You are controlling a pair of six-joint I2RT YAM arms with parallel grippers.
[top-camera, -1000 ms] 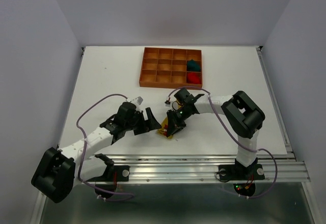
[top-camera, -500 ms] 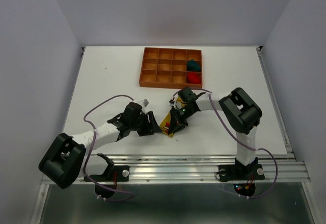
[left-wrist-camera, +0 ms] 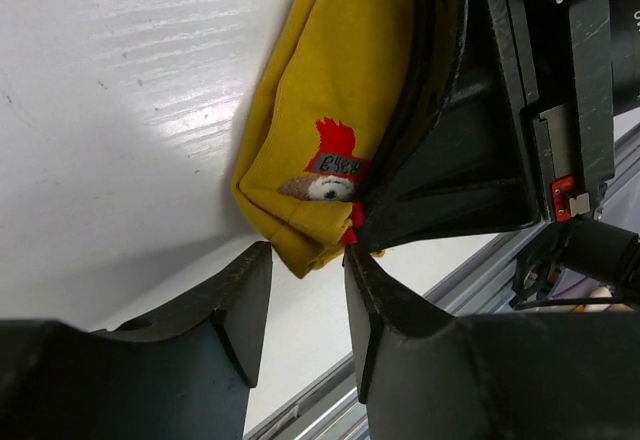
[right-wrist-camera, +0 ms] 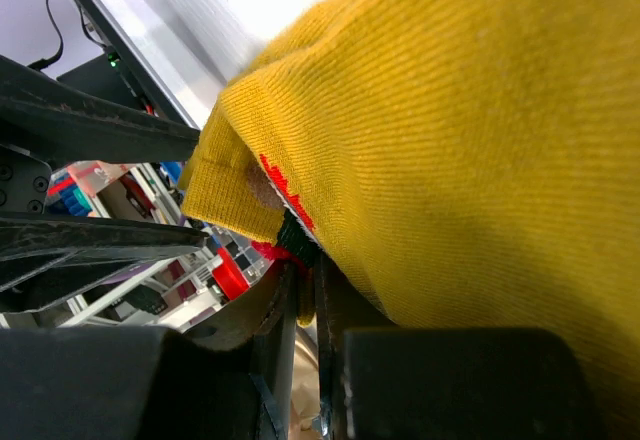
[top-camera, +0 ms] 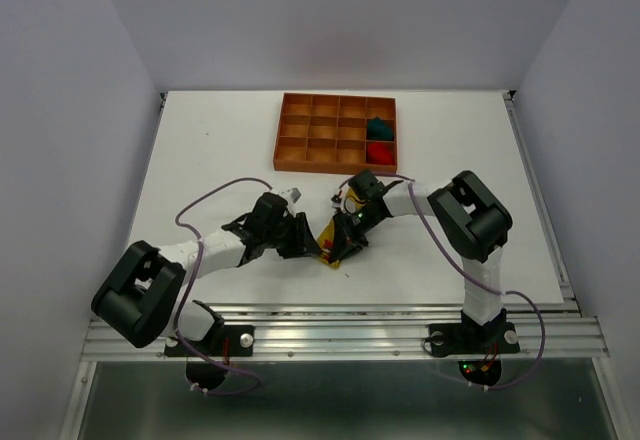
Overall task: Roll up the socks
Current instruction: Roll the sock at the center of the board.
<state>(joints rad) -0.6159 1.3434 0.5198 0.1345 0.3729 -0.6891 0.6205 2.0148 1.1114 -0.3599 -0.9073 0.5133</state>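
I judge two of three done: the teal sock point(top-camera: 377, 125) and the red sock point(top-camera: 379, 150) sit as bundles in the tray point(top-camera: 282, 145) at 12 o'clock on the counter point(top-camera: 200, 160), in its 3 o'clock column. The yellow sock point(top-camera: 329, 243) is not rolled yet and lies near the middle, a little toward 6 o'clock. The top view shows the tray, and the wrist views show that my right gripper point(right-wrist-camera: 303, 295) is clenched on the yellow fabric, while my left gripper point(left-wrist-camera: 305, 265) stands half released, the folded corner at its mouth, not pinched.
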